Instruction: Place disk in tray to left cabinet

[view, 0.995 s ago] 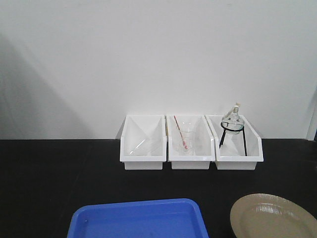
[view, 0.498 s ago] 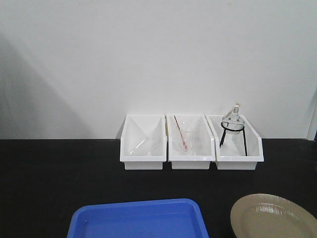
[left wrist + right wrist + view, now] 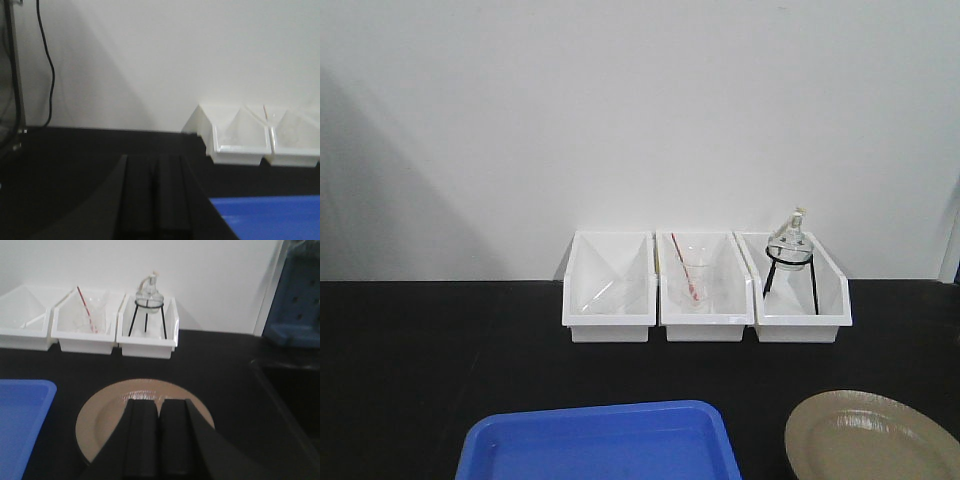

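Counts: one blue tray [image 3: 600, 440], one tan disk [image 3: 870, 440], three white bins [image 3: 705, 290].
Disk: on the black table [image 3: 420, 370], right of the tray, apart from it.
Room: a strip of table separates the tray from the bins behind it.
Left gripper [image 3: 156, 162]: fingers together, empty, left of the tray.
Right gripper [image 3: 159, 405]: fingers together, empty, right of the tray; grippers show in wrist views only.

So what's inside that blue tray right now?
Nothing in the part that shows: bare blue tray. Its near end is cut off from view. The tan plate lies on the black table beside it.
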Tool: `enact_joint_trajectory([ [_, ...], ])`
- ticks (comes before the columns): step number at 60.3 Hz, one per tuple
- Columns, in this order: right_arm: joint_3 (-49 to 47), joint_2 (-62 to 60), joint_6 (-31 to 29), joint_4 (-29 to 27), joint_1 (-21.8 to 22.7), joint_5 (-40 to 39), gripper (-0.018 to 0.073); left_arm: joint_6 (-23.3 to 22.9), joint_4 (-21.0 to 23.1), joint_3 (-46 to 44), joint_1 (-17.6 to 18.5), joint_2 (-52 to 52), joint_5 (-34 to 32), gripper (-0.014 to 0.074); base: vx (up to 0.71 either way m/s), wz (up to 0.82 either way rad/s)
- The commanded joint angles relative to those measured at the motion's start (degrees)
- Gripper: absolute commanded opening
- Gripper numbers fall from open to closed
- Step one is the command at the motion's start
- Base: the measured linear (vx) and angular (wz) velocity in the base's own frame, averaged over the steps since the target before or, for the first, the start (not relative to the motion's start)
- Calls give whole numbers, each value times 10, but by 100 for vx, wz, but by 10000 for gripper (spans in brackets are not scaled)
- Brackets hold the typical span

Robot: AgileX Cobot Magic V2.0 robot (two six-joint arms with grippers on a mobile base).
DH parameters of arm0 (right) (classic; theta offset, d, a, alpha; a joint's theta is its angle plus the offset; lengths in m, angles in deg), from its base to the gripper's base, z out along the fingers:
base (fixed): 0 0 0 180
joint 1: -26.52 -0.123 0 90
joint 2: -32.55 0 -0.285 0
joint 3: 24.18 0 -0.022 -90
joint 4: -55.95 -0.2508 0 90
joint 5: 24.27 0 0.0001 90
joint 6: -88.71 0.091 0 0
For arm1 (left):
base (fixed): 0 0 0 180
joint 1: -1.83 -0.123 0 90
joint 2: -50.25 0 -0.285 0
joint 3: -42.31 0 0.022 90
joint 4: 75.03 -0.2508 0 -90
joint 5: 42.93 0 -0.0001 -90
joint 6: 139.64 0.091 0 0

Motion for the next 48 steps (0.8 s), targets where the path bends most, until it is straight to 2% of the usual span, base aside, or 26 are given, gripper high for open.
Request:
enact_joint_trajectory([
  [1, -20, 50, 29, -2, 3, -88, 35, 4, 1, -20, 4, 40, -38, 6, 0, 0],
  [7, -20, 99, 54, -2, 3, -127, 81, 4, 1, -20, 4, 67, -25, 27, 0, 0],
  [13, -20, 143, 74, -5, 3, -160, 169, 4, 1, -20, 4, 89, -11, 65, 0, 0],
  [22, -20, 199, 85, -25, 3, -188, 357, 4, 1, -20, 4, 112, 5, 162, 0, 0],
  [28, -20, 230, 95, -50, 3, -205, 438, 4, 1, -20, 4, 115, 4, 246, 0, 0],
  [37, -20, 257, 184, -192, 5, -177, 459, 4, 1, -20, 4, 115, 0, 330, 0, 0],
  [43, -20, 274, 236, -311, 5, -157, 459, 3, 1, -20, 4, 115, 0, 337, 0, 0],
  [48, -20, 301, 251, -394, 5, -164, 459, 3, 1, -20, 4, 115, 0, 337, 0, 0],
])
